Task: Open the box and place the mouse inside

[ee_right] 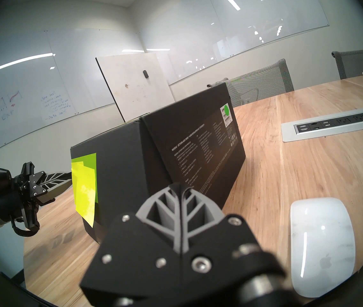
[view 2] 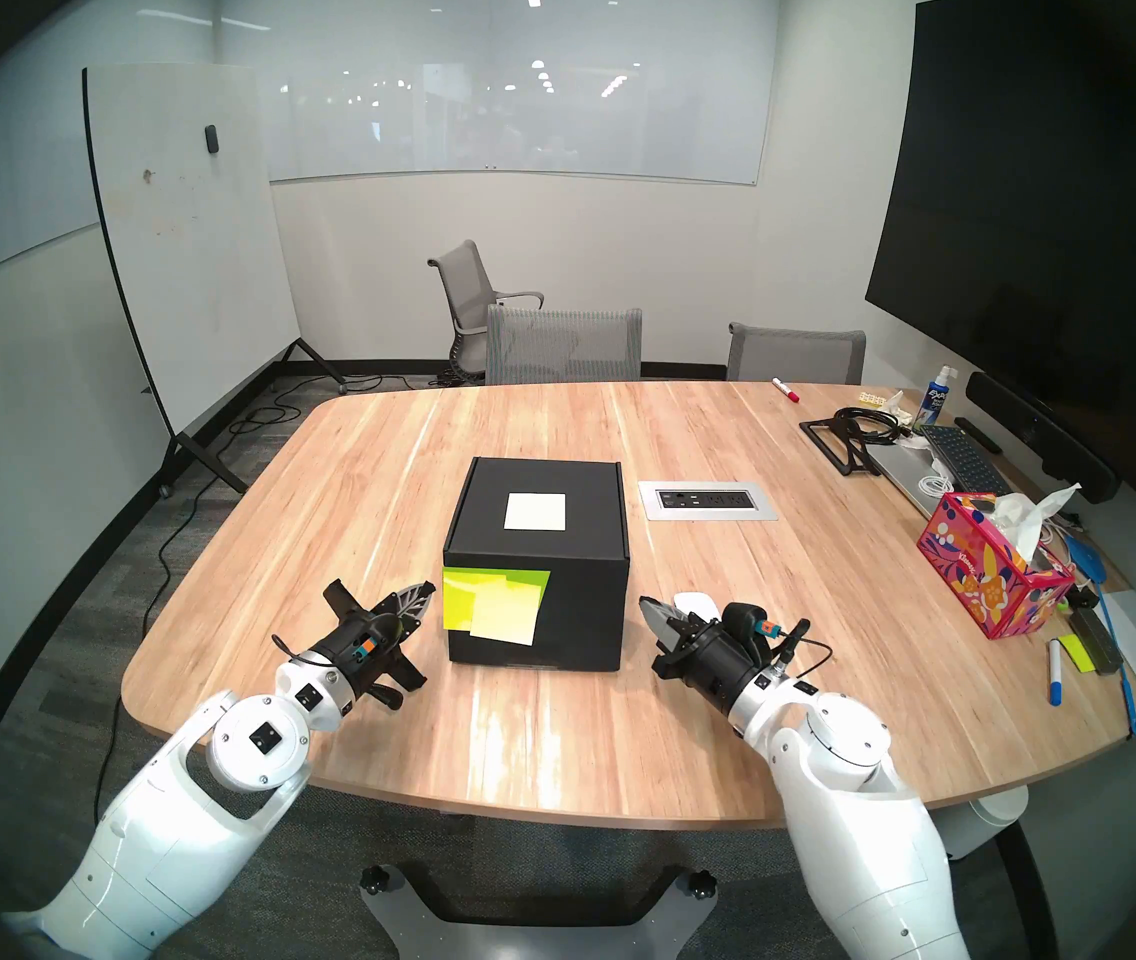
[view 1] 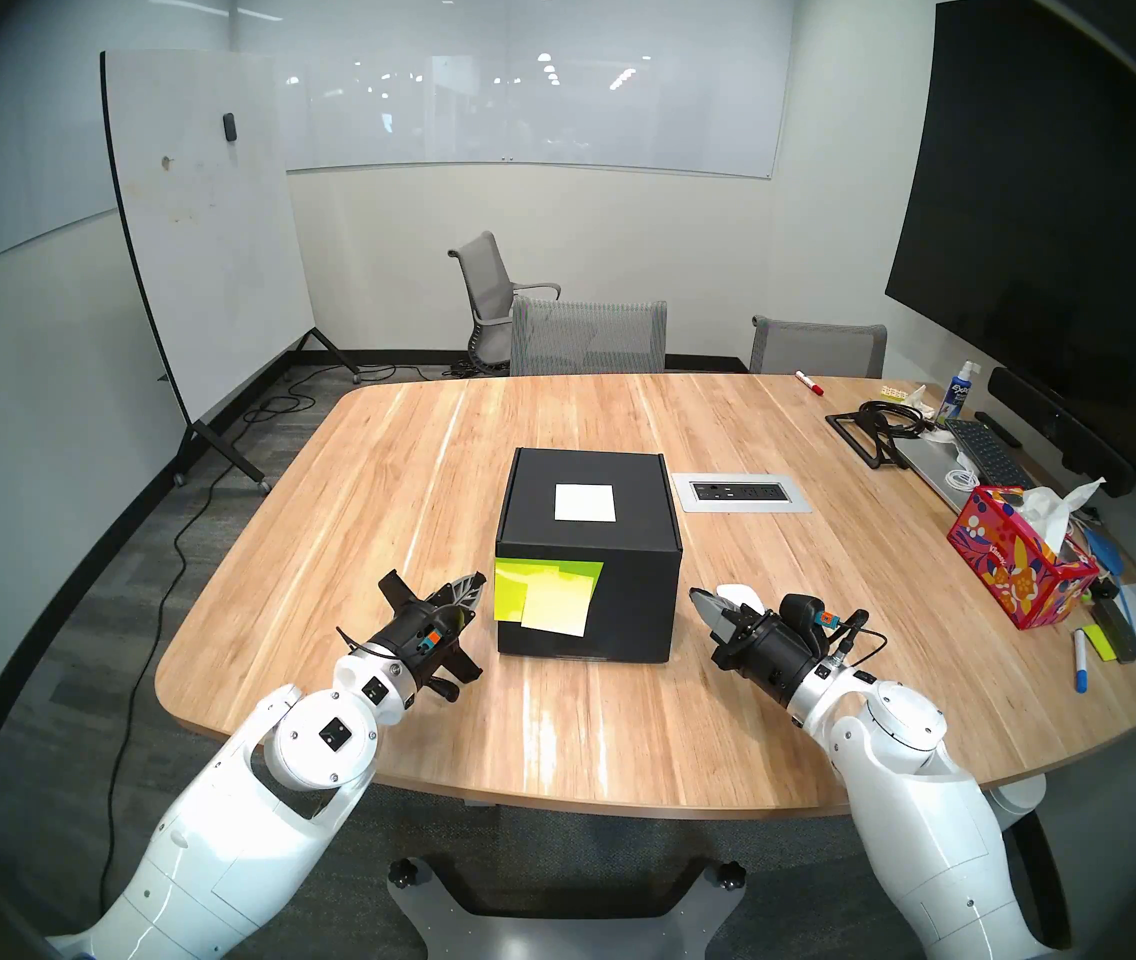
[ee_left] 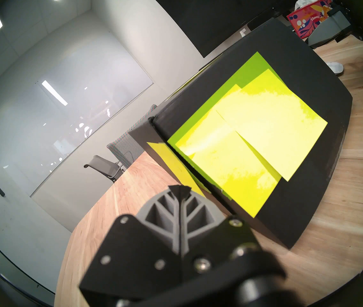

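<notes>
The black box (view 1: 589,522) stands closed in the middle of the wooden table (view 1: 413,467), a white label (view 1: 584,503) on its lid and yellow-green sticky notes (view 1: 544,598) on its front face. The white mouse (ee_right: 322,244) lies on the table just right of the box's front right corner, mostly behind my right gripper in the head views (view 1: 740,595). My left gripper (view 1: 478,581) is shut and empty, its tip close to the front left corner by the notes (ee_left: 242,140). My right gripper (view 1: 695,595) is shut and empty, close to the front right corner.
A silver power outlet panel (view 1: 742,492) is set into the table right of the box. A red floral tissue box (view 1: 1019,564), markers, a keyboard and cables clutter the right edge. Chairs stand along the far side. A whiteboard stands at the left.
</notes>
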Controlling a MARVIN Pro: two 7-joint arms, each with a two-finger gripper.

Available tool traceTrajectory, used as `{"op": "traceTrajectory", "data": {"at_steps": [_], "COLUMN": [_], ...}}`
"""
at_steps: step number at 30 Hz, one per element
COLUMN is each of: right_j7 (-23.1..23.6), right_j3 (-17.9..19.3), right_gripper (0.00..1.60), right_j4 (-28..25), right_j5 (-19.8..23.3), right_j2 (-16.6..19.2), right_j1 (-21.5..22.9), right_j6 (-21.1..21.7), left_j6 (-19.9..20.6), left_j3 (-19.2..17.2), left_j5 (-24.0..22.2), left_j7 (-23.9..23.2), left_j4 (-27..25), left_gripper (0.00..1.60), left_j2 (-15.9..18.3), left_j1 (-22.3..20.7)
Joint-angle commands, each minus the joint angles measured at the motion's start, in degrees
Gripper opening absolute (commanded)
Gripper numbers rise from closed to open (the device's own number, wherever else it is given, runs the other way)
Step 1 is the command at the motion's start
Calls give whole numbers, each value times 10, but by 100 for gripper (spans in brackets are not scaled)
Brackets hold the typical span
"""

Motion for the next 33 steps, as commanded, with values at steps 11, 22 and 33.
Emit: {"op": "traceTrajectory", "data": {"at_steps": [11, 22, 33], "right_j7": [0, 0, 1], "right_j3": [0, 0, 0], "right_gripper": [0, 0, 0], "right_j4": [-9, -9, -9], "right_j5": [-1, -2, -2], "right_j2": [1, 1, 1], "right_j1": [6, 6, 6], "right_j6": [1, 1, 1], "left_j6": [-3, -3, -3], "left_j3": [0, 0, 0], "left_j5": [1, 1, 1], "left_j7": [1, 1, 1], "left_j4": [-10, -10, -10], "left_gripper": [0, 0, 0], "left_j2": [1, 1, 1], "left_j1": [-3, -3, -3]}}
